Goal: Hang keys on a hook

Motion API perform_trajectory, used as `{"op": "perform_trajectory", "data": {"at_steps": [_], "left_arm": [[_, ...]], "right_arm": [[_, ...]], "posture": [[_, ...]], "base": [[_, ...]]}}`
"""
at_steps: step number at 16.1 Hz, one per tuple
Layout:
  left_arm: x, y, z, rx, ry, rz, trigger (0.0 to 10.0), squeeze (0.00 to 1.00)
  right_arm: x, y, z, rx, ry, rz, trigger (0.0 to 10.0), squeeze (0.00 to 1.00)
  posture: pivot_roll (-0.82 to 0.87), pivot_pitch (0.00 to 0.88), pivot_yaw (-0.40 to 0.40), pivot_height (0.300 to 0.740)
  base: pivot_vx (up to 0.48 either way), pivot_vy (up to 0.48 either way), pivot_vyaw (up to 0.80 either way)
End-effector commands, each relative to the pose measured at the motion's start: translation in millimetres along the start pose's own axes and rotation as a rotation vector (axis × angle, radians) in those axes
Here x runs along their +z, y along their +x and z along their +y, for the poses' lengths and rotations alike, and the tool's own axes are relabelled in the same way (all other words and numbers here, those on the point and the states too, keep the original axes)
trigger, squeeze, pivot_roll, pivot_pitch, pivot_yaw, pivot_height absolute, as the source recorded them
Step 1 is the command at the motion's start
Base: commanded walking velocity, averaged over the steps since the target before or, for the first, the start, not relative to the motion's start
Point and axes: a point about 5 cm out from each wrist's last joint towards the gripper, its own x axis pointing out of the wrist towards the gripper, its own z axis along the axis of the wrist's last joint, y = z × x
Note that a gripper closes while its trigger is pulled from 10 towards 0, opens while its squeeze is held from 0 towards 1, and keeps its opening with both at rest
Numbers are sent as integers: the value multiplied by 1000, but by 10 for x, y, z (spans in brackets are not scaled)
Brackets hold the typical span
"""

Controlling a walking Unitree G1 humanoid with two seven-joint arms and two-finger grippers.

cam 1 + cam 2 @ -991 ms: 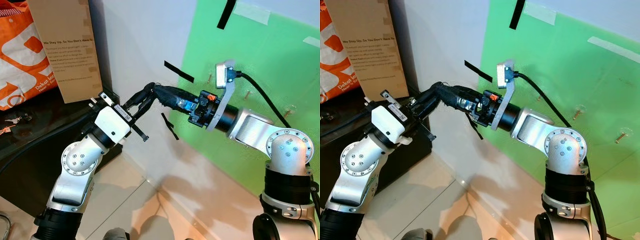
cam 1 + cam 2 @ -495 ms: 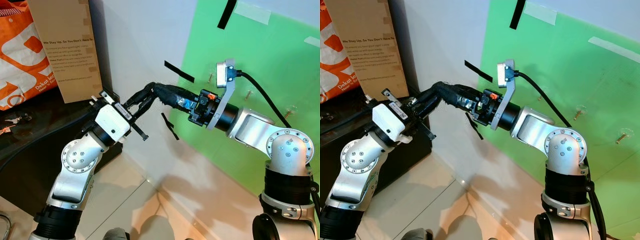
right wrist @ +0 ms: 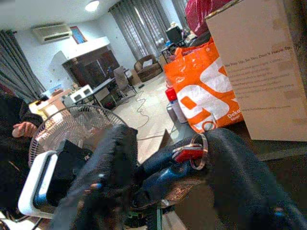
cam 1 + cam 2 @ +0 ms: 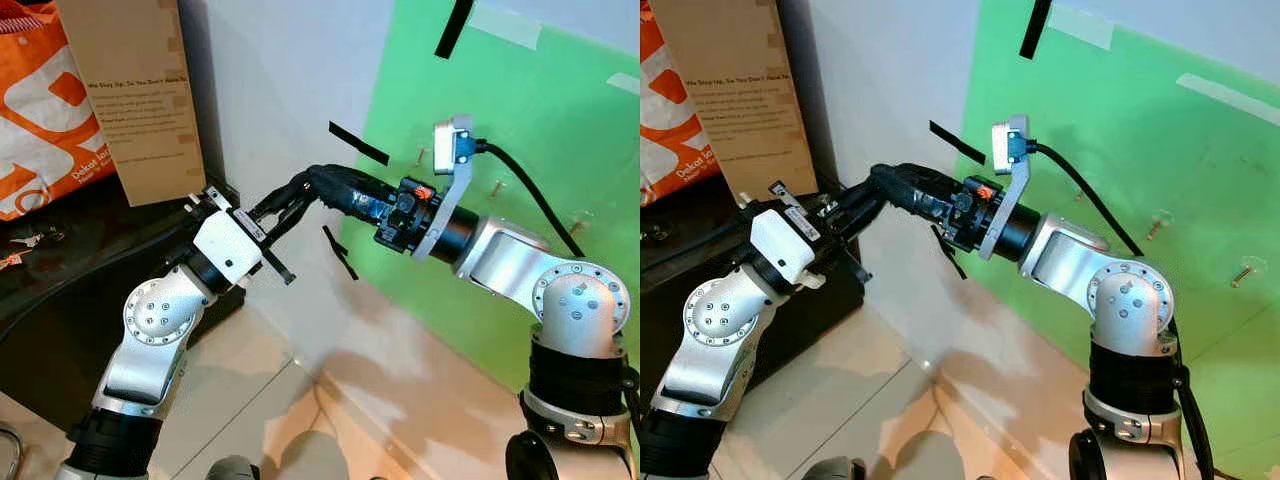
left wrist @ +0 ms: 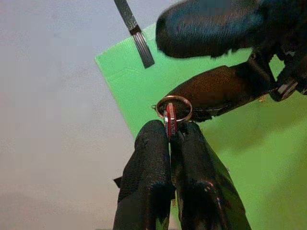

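We see the left gripper point(image 5: 169, 139) pinched tight on the red key point(image 5: 168, 123), its gold ring point(image 5: 173, 107) poking above the fingertips. The right gripper point(image 4: 322, 182) meets it from the right, fingers spread wide around the ring. Both sit mid-air before the white wall point(image 4: 280, 80); the green board point(image 4: 520, 230) lies right, behind.
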Motion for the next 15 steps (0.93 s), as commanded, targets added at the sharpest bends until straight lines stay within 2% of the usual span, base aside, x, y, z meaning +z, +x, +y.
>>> {"op": "perform_trajectory", "data": {"at_steps": [1, 12, 15], "left_arm": [[9, 36, -12, -22, 4, -11, 0, 0], [-4, 62, 23, -32, 21, -10, 0, 0], [0, 79, 35, -33, 27, -15, 0, 0]], "right_arm": [[16, -33, 14, -4, -21, -4, 0, 0], [-22, -1, 41, -8, -67, 20, 0, 0], [-53, 17, 8, -47, -119, 52, 0, 0]], "posture": [[41, 0, -72, 740], [43, 0, -72, 740], [43, 0, -73, 740]], "base": [[0, 0, 0], [0, 0, 0], [0, 0, 0]]}}
